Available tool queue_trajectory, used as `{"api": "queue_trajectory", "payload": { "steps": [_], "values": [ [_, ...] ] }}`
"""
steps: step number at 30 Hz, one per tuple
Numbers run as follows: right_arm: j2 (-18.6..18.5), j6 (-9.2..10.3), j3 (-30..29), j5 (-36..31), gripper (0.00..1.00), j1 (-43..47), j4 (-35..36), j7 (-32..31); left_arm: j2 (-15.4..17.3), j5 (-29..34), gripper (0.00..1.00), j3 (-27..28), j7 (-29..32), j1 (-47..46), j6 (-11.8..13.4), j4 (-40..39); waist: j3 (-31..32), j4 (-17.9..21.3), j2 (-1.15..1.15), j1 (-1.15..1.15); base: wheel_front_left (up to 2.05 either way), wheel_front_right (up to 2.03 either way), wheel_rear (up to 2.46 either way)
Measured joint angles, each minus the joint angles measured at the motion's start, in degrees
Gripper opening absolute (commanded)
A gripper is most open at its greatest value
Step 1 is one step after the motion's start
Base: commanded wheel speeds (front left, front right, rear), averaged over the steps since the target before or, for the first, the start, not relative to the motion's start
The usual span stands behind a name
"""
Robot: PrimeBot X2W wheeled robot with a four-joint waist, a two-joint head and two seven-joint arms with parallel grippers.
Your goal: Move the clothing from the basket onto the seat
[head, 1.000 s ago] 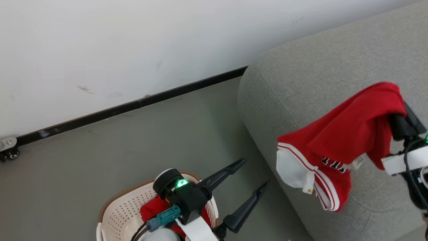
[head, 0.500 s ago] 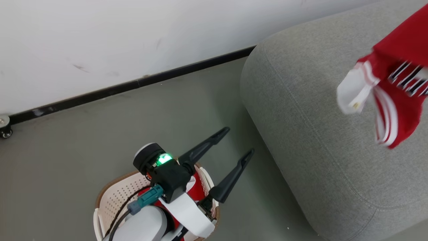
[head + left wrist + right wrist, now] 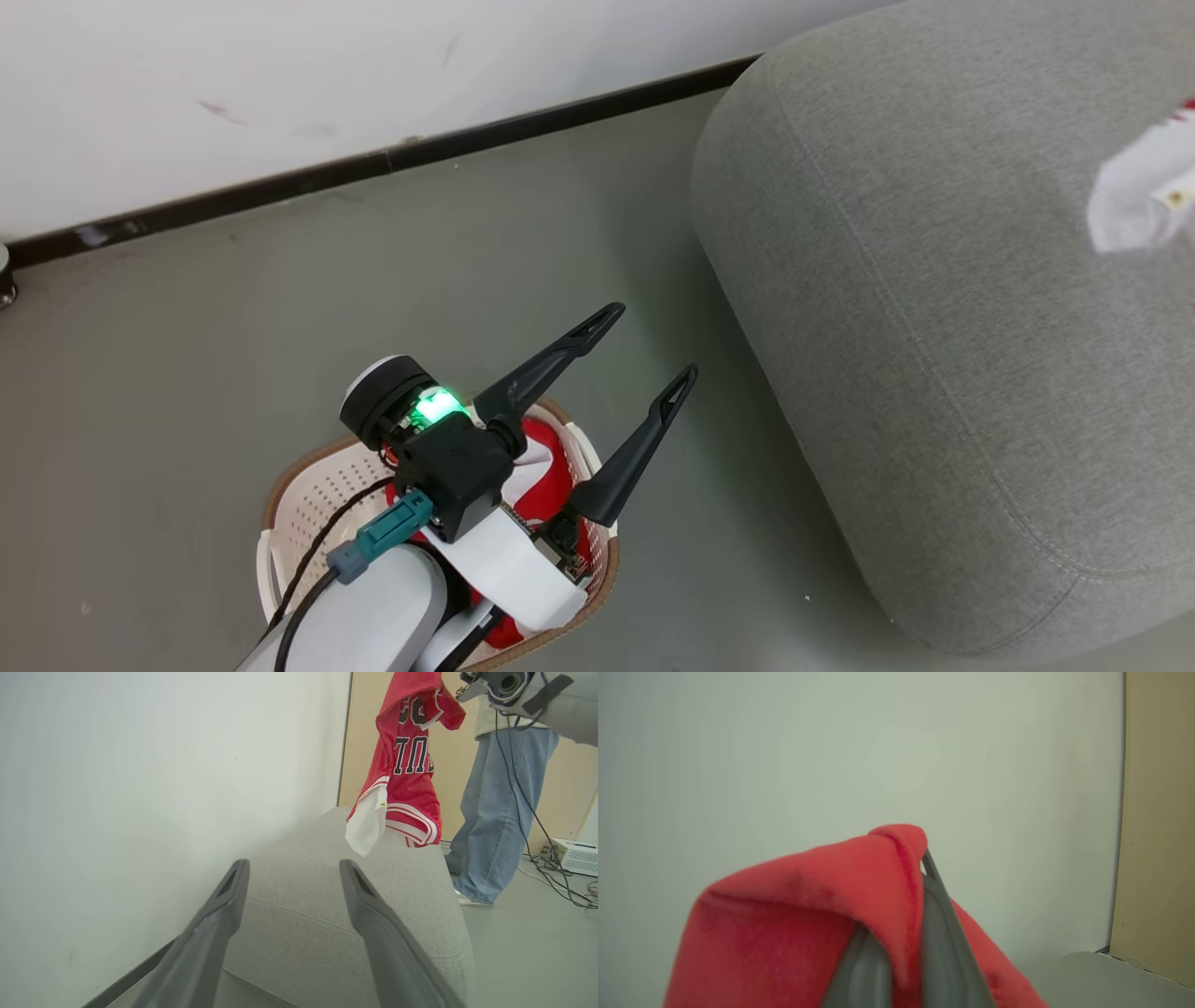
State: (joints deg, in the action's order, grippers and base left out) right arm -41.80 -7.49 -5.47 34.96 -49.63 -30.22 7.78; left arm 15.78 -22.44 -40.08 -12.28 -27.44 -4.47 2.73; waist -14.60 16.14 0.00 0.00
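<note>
My left gripper (image 3: 644, 350) is open and holds nothing, its fingers reaching past the far rim of the cream basket (image 3: 280, 481) on the floor. Red clothing (image 3: 546, 457) lies in the basket, partly hidden under my left wrist. The big grey seat (image 3: 934, 327) stands to the right. In the left wrist view my left gripper (image 3: 294, 868) points at the seat (image 3: 355, 905), and a red garment (image 3: 406, 765) with white trim and dark lettering hangs above it. My right gripper (image 3: 920, 868) is shut on that clothing (image 3: 808, 914), which drapes over its fingers. A white corner of the garment (image 3: 1139, 201) shows in the head view.
A white wall with a black baseboard (image 3: 392, 159) runs behind the basket and the seat. A person in blue jeans (image 3: 500, 812) stands beyond the seat. A white box (image 3: 574, 854) and cables lie on the floor there, before a tan panel (image 3: 1157, 812).
The head camera has shifted. My right gripper has carried the red garment up and farther over the seat, so most of it has left the head view. The left gripper stays open over the basket.
</note>
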Motion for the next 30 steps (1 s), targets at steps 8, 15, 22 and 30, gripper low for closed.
{"api": "queue_trajectory", "payload": {
  "steps": [8, 15, 22, 30],
  "values": [
    [0.10, 0.00, -1.96, -0.33, 0.00, 0.34, -6.58, 0.04, 0.41, 1.02, 1.00, 0.01, 0.69, -1.51, 0.00, -1.55, -3.11, -1.24, 0.00, 0.00, 0.00, 0.00, 0.00],
    [1.98, 0.00, -2.60, -1.35, 0.00, 2.01, -9.98, 1.91, 0.45, 1.53, 1.00, -0.37, 1.31, -2.55, 0.00, -2.08, -5.70, -2.05, 0.00, 0.00, 0.00, 0.00, 0.00],
    [5.72, 0.00, -1.76, -2.10, 0.00, 4.21, -13.44, 2.99, 0.15, 1.79, 1.00, -1.37, 1.76, -4.21, -0.09, -2.91, -7.79, -2.54, 0.00, 0.00, 0.00, 0.00, 0.00],
    [11.13, 0.00, -1.62, -3.42, 0.00, 9.03, -18.61, 4.02, -0.21, 2.46, 1.00, -3.25, 2.37, -4.78, -0.63, -3.13, -10.12, -3.01, 0.00, 0.00, 0.00, 0.00, 0.00]
  ]
}}
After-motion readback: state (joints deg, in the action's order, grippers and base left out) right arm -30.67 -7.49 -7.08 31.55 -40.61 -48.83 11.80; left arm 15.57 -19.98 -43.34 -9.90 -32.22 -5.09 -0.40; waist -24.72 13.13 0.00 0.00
